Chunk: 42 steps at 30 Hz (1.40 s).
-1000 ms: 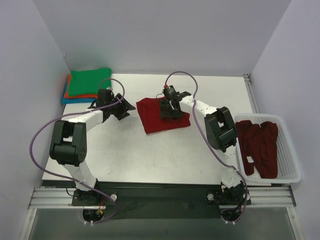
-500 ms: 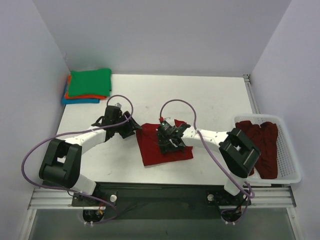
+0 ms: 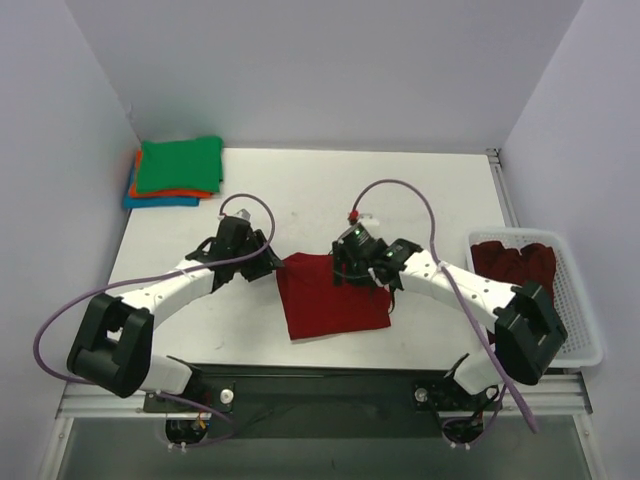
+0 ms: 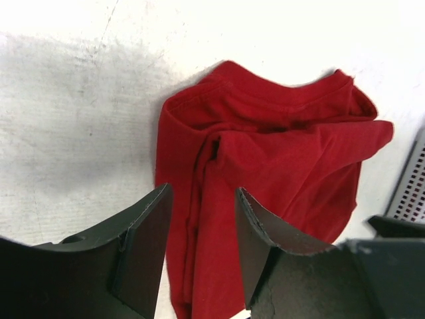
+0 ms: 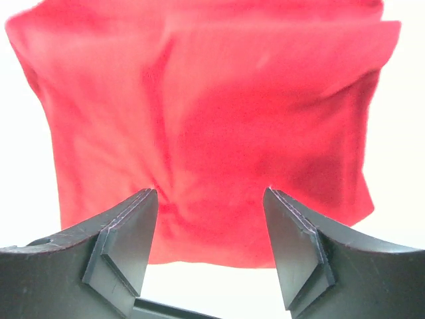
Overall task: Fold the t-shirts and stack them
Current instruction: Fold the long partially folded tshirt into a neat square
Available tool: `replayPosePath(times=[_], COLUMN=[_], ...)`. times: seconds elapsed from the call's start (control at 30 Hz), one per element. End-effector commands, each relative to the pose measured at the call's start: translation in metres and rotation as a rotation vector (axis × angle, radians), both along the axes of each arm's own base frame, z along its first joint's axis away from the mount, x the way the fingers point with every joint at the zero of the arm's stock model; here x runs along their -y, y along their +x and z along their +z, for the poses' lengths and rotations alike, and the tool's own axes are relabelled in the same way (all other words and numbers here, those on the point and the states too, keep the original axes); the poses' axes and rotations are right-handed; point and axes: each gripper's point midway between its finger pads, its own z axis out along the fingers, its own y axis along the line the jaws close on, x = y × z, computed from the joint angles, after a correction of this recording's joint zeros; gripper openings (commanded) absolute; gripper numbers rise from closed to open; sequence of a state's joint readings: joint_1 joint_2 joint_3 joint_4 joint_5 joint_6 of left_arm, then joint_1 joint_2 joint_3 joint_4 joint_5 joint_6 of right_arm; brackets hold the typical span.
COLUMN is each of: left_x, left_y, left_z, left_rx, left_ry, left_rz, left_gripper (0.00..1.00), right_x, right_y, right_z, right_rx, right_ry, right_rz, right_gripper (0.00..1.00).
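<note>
Spreading the right gripper point(image 5: 209, 242) wide, fingers point(image 5: 126, 249) hovering over the nearest edge of the dark red t-shirt point(image 5: 212, 100) and gripping nothing. Holding the left gripper point(image 4: 202, 259) roughly half open, fingers point(image 4: 143, 252) straddling a bunched side fold of the same shirt, with cloth lying in the gap but not visibly pinched. Seen from above, working a roughly squared shirt lying near the front middle of the table point(image 3: 420, 190), between the two grippers, well apart from the folded stack point(image 3: 178, 170) of green over orange over blue at the far left corner and from the white basket point(image 3: 590, 345) of more dark red shirts at the right. Judging the step as taking hold for the next fold: lowering both pairs of fingers to the tabletop, catching every layer at matching corners, closing together and lifting evenly, so avoiding a skewed or dragged fold
</note>
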<state>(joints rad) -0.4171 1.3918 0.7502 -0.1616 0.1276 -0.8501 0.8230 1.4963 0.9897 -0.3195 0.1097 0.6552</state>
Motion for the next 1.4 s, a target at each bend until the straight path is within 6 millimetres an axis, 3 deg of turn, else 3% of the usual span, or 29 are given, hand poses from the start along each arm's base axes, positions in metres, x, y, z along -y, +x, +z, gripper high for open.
replayPosePath(times=[0.0, 0.13, 0.33, 0.73, 1.07, 1.23, 1.3, 1.37], left_x=[0.002, 0.010, 0.019, 0.029, 0.041, 0.043, 0.045, 0.047], left_y=[0.008, 0.015, 0.027, 0.033, 0.049, 0.053, 0.054, 0.054], left_z=[0.005, 0.004, 0.000, -0.009, 0.001, -0.004, -0.008, -0.008], left_rx=[0.024, 0.027, 0.024, 0.014, 0.056, 0.043, 0.037, 0.035], left_ry=[0.048, 0.043, 0.048, 0.028, -0.010, -0.007, -0.010, -0.017], left_rz=[-0.003, -0.016, -0.020, -0.033, -0.039, -0.034, -0.036, -0.043], left_gripper=[0.52, 0.52, 0.51, 0.47, 0.47, 0.46, 0.41, 0.28], right_x=[0.025, 0.060, 0.075, 0.063, 0.061, 0.060, 0.059, 0.058], right_y=[0.030, 0.060, 0.087, 0.098, 0.103, 0.103, 0.103, 0.103], right_z=[0.032, 0.032, 0.020, -0.010, -0.014, -0.017, -0.018, -0.020], right_rx=[0.075, 0.069, 0.002, -0.103, -0.107, -0.114, -0.117, -0.120], right_ry=[0.021, 0.008, 0.058, 0.125, 0.128, 0.131, 0.134, 0.132], right_rz=[-0.107, -0.194, -0.241, -0.257, -0.271, -0.273, -0.274, -0.271], right_gripper=[0.65, 0.62, 0.57, 0.49, 0.35, 0.27, 0.21, 0.14])
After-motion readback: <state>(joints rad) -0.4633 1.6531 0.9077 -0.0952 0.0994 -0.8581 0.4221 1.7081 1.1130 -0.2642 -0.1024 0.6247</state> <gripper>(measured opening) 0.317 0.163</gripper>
